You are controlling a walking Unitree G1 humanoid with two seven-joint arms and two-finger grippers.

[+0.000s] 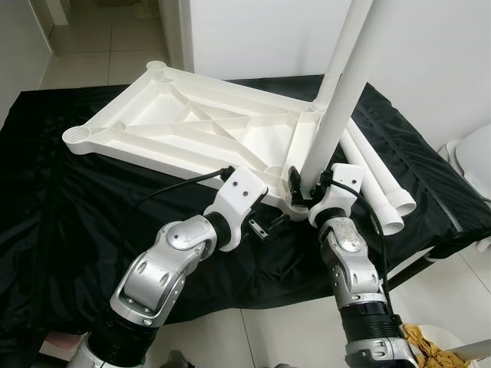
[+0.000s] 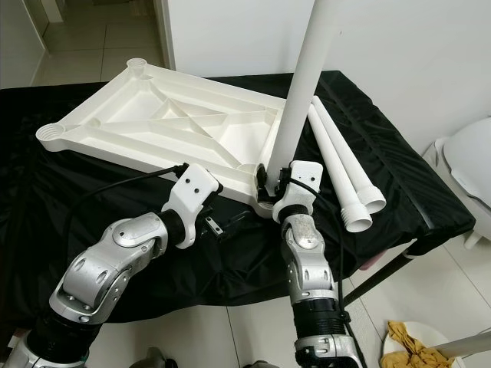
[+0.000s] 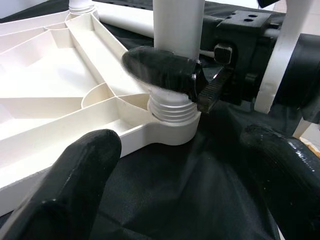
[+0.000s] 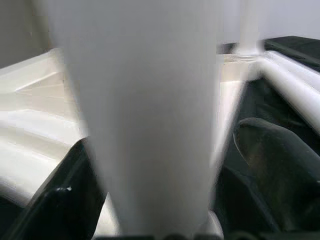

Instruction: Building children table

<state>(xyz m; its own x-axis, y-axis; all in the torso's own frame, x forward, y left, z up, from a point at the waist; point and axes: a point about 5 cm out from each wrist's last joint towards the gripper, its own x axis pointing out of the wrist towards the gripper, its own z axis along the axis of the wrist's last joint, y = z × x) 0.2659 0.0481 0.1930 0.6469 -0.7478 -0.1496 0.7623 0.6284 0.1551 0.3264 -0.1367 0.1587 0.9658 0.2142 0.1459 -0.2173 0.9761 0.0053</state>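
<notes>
A white plastic table top [image 1: 192, 123] lies upside down on a worktop [image 1: 46, 192] covered with a black cloth, in the upper left and middle of the head views. Its ribs face up, and round sockets sit at its corners. One white leg [image 1: 337, 100] stands upright in the corner socket [image 3: 172, 125] nearest the robot, low in the middle of the picture, close to the front edge of the cloth. The right end effector [image 1: 301, 188] is open around this leg just above the socket, with one black finger [image 3: 160, 70] pressed against the tube. In the left wrist view the ridged bottom of the leg shows above the socket rim. The left end effector [image 1: 265, 225] sits just to the left of that corner, over bare black cloth, with its fingers spread apart and nothing between them. It is near the table top's front edge, but I cannot tell if it touches. More spare white legs [image 2: 345, 165] lie side by side on the cloth to the right of the standing leg, pointing toward the lower right. There is open cloth in front of the table top and along the left side. The floor [image 1: 100, 46] is pale tile, and a white wall [image 1: 430, 54] rises behind the worktop at the upper right.
</notes>
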